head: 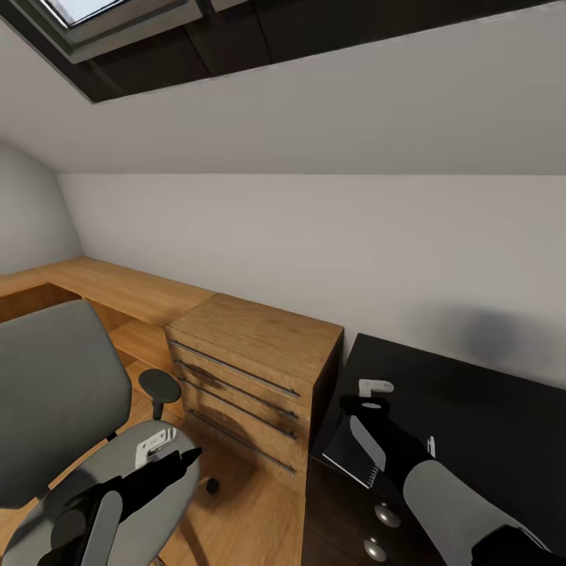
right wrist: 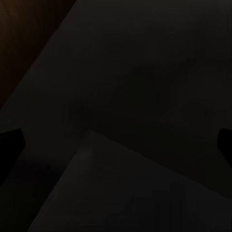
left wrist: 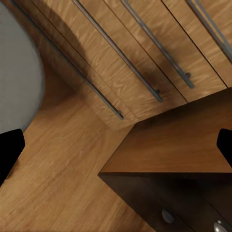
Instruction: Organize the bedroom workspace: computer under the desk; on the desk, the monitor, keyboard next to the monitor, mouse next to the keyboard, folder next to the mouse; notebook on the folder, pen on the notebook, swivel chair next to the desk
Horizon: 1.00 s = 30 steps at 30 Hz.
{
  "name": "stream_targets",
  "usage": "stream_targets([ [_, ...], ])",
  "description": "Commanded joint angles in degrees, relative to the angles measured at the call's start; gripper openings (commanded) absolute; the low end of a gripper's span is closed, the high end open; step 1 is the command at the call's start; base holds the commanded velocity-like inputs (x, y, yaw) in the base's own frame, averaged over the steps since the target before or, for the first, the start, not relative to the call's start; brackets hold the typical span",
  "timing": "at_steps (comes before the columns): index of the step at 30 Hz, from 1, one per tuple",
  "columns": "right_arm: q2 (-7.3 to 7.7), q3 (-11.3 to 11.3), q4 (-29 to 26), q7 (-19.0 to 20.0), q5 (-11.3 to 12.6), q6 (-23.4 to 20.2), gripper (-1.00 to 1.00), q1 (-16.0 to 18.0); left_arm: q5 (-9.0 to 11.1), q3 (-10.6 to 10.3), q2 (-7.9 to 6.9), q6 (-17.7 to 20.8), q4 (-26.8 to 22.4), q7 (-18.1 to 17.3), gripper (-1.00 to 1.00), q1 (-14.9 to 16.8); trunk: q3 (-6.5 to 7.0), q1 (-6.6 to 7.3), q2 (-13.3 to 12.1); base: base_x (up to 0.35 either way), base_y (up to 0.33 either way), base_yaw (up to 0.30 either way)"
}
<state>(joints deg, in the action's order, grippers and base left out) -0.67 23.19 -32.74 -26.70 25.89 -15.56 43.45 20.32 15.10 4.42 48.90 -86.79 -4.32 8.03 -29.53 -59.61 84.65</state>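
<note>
The grey swivel chair (head: 55, 393) stands at the left, its seat (left wrist: 17, 72) beside the wood floor. My left gripper (head: 185, 457) hovers open over the floor beside the seat with nothing between its fingers (left wrist: 9, 150). At the right is the black desk (head: 487, 409). The notebook (head: 346, 450), a dark thin rectangle with a spiral edge, lies on its near left corner. My right gripper (head: 368, 405) hangs open just above it, its fingertips (right wrist: 9, 145) wide apart over a faintly paler flat sheet (right wrist: 140, 193). A short white stick, apparently the pen (head: 431, 446), shows beside my right forearm. Monitor, keyboard, mouse, folder and computer are out of view.
A light-wood chest of drawers (head: 251, 369) (left wrist: 145, 53) stands between chair and desk, with a low wooden ledge (head: 110, 287) running left along the wall. The desk's dark drawer unit has silver knobs (head: 387, 515) (left wrist: 167, 216). A skylight (head: 86, 16) sits in the sloped ceiling.
</note>
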Motion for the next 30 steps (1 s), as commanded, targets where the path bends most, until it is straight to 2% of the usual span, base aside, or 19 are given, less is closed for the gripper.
stream_targets([
  [1,0.01,0.35,0.28,-0.47,0.39,-0.26,1.00,0.05,-0.22,0.24,0.07,0.37,-0.04,-0.44,1.00,0.05,-0.06,0.00,0.04,0.000,0.000,0.000],
  [3,0.00,0.36,0.47,-0.46,0.39,-0.26,1.00,0.05,-0.20,0.26,0.07,0.39,-0.04,-0.43,1.00,0.05,-0.06,0.00,0.04,0.000,0.000,0.000],
  [9,0.02,0.34,0.62,-0.47,0.32,-0.26,1.00,0.05,-0.19,0.28,0.07,0.40,-0.06,-0.43,1.00,0.05,-1.14,-1.32,2.44,0.000,0.000,0.000],
  [30,0.05,0.27,0.57,-0.48,0.30,-0.26,1.00,0.05,-0.25,0.30,0.05,0.28,-0.15,-0.48,1.00,0.05,-1.14,-1.32,2.44,0.000,0.000,0.000],
])
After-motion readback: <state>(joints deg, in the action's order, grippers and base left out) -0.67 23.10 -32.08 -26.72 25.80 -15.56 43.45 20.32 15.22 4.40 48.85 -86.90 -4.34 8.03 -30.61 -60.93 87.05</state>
